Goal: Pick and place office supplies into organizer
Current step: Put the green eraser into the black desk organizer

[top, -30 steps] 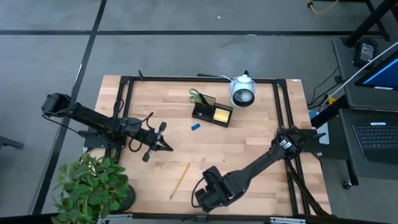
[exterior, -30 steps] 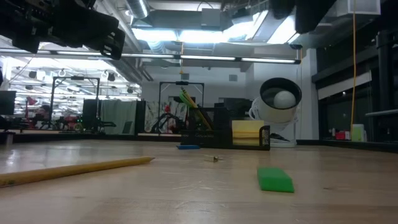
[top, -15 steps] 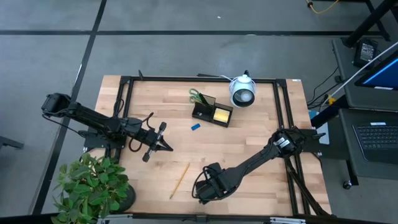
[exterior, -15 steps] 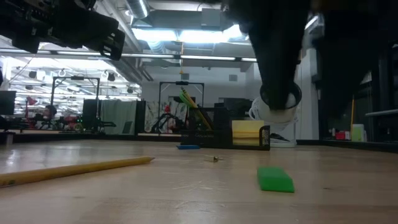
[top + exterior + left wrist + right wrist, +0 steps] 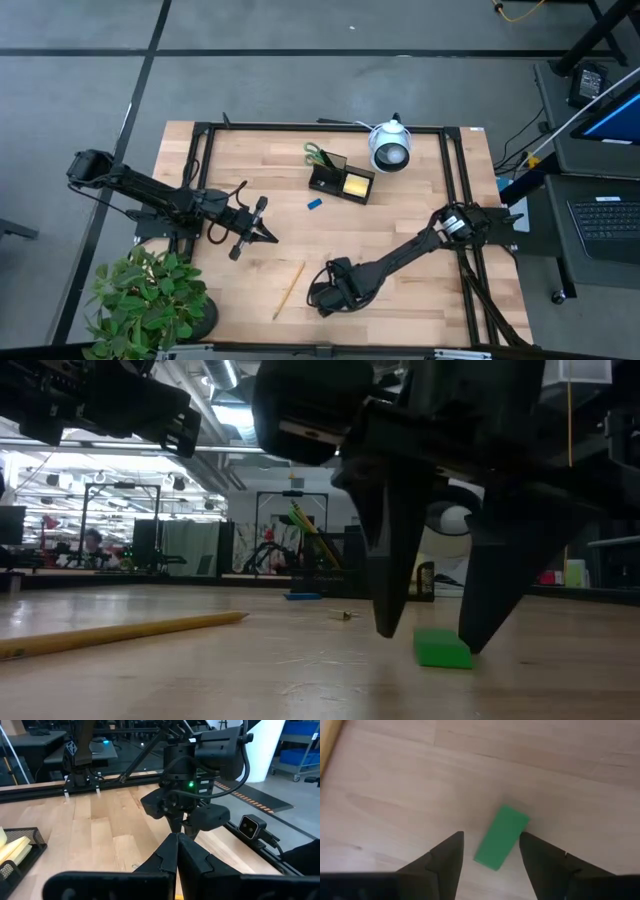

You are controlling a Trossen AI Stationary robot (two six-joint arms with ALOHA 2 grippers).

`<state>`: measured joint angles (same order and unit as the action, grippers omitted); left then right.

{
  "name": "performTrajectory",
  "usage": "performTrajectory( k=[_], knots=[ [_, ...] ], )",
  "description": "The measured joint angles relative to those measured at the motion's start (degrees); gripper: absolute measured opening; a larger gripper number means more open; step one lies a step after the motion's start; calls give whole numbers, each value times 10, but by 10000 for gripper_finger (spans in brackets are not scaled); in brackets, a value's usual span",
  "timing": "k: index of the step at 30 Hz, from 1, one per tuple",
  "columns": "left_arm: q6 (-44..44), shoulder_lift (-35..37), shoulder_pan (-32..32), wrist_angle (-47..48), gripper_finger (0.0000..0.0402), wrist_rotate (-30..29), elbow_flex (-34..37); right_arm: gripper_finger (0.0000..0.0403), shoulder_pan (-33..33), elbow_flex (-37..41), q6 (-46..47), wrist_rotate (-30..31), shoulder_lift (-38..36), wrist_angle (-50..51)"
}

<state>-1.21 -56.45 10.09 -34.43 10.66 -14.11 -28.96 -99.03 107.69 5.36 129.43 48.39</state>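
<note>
Low view puts your right gripper (image 5: 440,640) nearest, fingers spread wide either side of the green piece (image 5: 441,648), tips seemingly at the wood. You'll see a pencil (image 5: 120,632) lying beside it. Farther back your left gripper (image 5: 262,220) hangs closed and empty. Beyond, the organizer (image 5: 342,180) holds the sticky pad (image 5: 356,184) and scissors (image 5: 318,155).

Even, bright overhead light falls on the wooden table (image 5: 400,220) in the high view, with only soft, short shadows. In the low view, ceiling light strips (image 5: 300,415) glare white far off, and the right gripper (image 5: 440,635), close to the lens, stands dark against them. The near tabletop blurs there. In the right wrist view the green piece (image 5: 501,837) casts a faint shadow
</note>
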Motion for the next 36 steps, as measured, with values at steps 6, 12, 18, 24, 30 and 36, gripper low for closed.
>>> performTrajectory(
  k=[6, 12, 18, 24, 30, 36],
  knots=[
    [0, 0, 0, 0, 5, 0, 0, 198, 8, 1, -1, -14, 0, 0],
    [0, 0, 0, 0, 3, 0, 0, 198, 10, 0, 1, -47, 2, 21],
    [0, 0, 0, 0, 4, 0, 0, 198, 15, 0, 1, -55, 6, 34],
    [0, 0, 0, 0, 4, 0, 0, 198, 15, 0, 1, -56, 17, 34],
    [0, 0, 0, 0, 3, 0, 0, 179, 14, 0, 1, -57, 17, 38],
    [0, 0, 0, 0, 5, 0, 0, 118, 14, 0, -14, -57, 17, 50]
  ],
)
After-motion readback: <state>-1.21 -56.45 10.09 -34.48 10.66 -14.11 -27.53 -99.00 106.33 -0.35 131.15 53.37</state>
